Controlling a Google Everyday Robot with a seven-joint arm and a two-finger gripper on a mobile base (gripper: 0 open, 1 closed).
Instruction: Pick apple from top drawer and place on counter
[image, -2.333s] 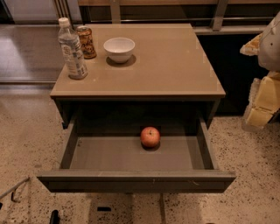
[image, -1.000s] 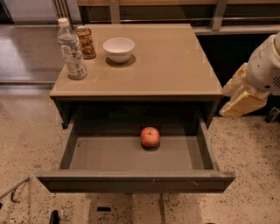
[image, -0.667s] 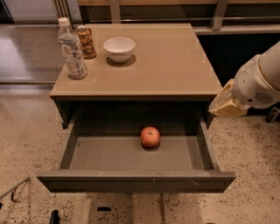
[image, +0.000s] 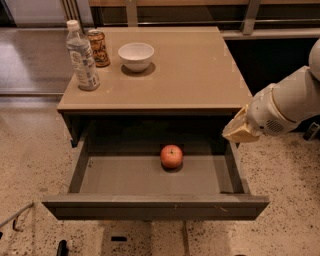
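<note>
The small red apple (image: 171, 156) with yellowish patches sits on the flat grey floor of the open top drawer (image: 125, 176), near the middle and toward the back. The drawer is pulled out under the tan counter (image: 195, 70). My gripper (image: 239, 129), tan at its tip on a white arm (image: 287, 102), comes in from the right. It hangs just below the counter's front right corner, above the drawer's right side wall, to the right of the apple and apart from it. It holds nothing that I can see.
On the counter's left side stand a clear water bottle (image: 82, 57), a brown can (image: 98, 48) and a white bowl (image: 136, 55). Speckled terrazzo floor (image: 285, 190) surrounds the cabinet. A dark unit (image: 260, 60) stands behind the arm at the right.
My arm has moved in from the right edge, leftward and down, bringing the gripper to the drawer's right side. The apple and the counter items have not moved.
</note>
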